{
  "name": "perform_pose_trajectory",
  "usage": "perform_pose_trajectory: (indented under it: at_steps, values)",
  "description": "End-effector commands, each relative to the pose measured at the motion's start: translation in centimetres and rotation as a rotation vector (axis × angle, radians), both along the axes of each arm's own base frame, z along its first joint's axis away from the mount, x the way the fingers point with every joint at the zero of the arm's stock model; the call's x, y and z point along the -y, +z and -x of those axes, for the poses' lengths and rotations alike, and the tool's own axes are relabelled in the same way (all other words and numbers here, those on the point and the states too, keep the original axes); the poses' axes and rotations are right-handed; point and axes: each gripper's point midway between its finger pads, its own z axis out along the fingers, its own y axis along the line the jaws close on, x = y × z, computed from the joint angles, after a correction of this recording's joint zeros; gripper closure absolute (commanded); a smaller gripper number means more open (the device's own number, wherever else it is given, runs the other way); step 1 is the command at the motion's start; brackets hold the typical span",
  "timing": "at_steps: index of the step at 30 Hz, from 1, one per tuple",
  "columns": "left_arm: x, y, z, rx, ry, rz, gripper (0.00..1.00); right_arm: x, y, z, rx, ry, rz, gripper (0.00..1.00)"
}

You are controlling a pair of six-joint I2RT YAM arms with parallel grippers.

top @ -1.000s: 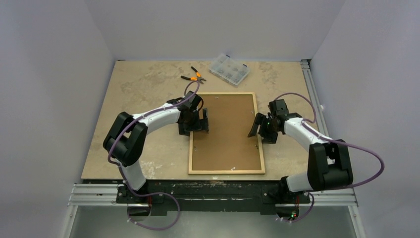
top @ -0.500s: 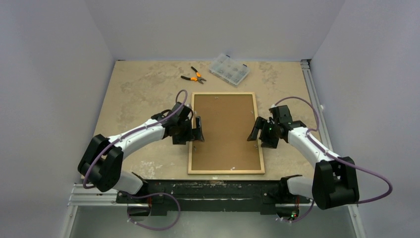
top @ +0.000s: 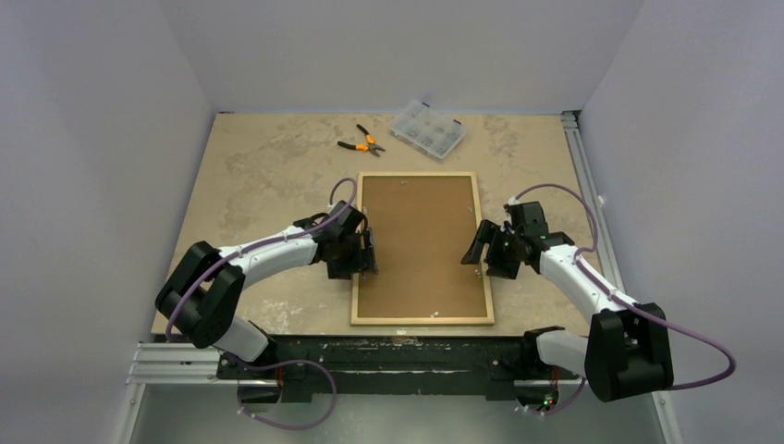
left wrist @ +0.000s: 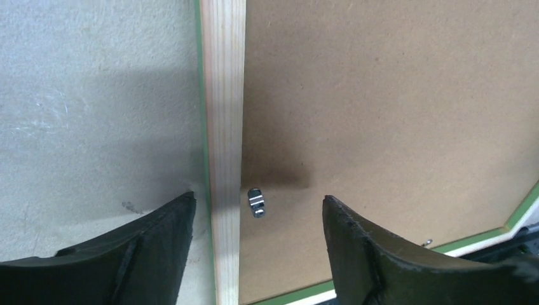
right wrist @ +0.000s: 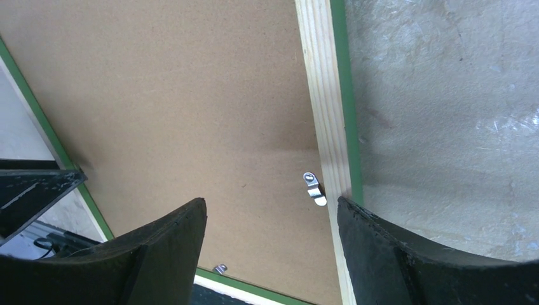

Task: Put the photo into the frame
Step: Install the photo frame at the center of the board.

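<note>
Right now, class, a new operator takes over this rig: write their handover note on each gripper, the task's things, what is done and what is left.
Left gripper: open, straddling the left rail of the frame, above the left tab.
Right gripper: open over the right rail and the right tab.
Frame: face down on the table, brown backing sheet seated in it.
Photo: not in view; possibly under the backing, cannot tell.
Done: backing in place. Left: confirm the photo is inside, check the tabs hold the backing.

Soft even overhead light, sharp wrist views, a diffuse dark shadow across the frame [left wrist: 224,95].
</note>
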Motion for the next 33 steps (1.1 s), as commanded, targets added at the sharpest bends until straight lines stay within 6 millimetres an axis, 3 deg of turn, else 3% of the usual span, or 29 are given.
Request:
perform_pose_trajectory:
  at_steps: [1,17,21,28,33]
  values:
    - [-0.1,-0.3,-0.9,0.027,0.035,-0.048,0.36,-0.3,-1.5,1.8,-0.068,0.019,-0.020,0.26]
    - [-1.9,-1.6,-0.5,0.019,0.038,-0.177,0.69,-0.7,-1.4,1.7,-0.062,0.031,-0.039,0.26]
    - [-2.2,-1.8,-0.3,0.015,0.029,-0.201,0.81,-0.7,-1.4,1.7,-0.064,0.033,-0.040,0.26]
    - [-1.2,-0.9,-0.3,0.030,0.010,-0.142,1.00,-0.7,-1.6,1.9,-0.068,0.033,-0.040,0.26]
    - [-0.4,0.3,-0.5,0.055,-0.005,-0.090,1.00,-0.7,-1.5,1.9,-0.067,0.035,-0.039,0.26]
